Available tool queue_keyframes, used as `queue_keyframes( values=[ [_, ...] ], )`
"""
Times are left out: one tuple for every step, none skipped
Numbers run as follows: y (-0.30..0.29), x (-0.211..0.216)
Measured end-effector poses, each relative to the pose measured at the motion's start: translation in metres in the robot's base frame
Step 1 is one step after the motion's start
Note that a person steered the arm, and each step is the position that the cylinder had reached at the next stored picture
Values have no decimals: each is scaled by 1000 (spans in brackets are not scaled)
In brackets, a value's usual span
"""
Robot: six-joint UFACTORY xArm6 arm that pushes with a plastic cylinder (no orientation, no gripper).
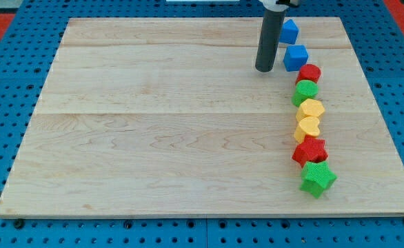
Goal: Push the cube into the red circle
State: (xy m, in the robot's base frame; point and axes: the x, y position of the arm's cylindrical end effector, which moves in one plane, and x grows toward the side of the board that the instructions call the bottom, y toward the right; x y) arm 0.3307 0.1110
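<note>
My tip (264, 69) is the lower end of a dark rod near the view's top, just left of the blue cube (296, 58) with a small gap between them. The red circle (309, 73) lies right below the cube, touching it. Behind the rod, toward the view's top, sits another blue block (289, 32), partly hidden by the rod. The blocks form a curved column on the board's right side.
Below the red circle the column runs on: a green circle (305, 91), a yellow block (311, 109), a yellow heart (307, 127), a red star (309, 151) and a green star (318, 178). The wooden board (154, 124) lies on a blue pegboard (2, 103).
</note>
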Motion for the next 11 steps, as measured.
queue_keyframes(
  values=[
    [4, -20],
    [24, -28],
    [28, -28],
    [35, -28],
    [45, -28],
    [45, -26],
    [50, -16],
    [56, -15],
    [30, -25],
    [12, -76],
    [15, -138]
  ],
)
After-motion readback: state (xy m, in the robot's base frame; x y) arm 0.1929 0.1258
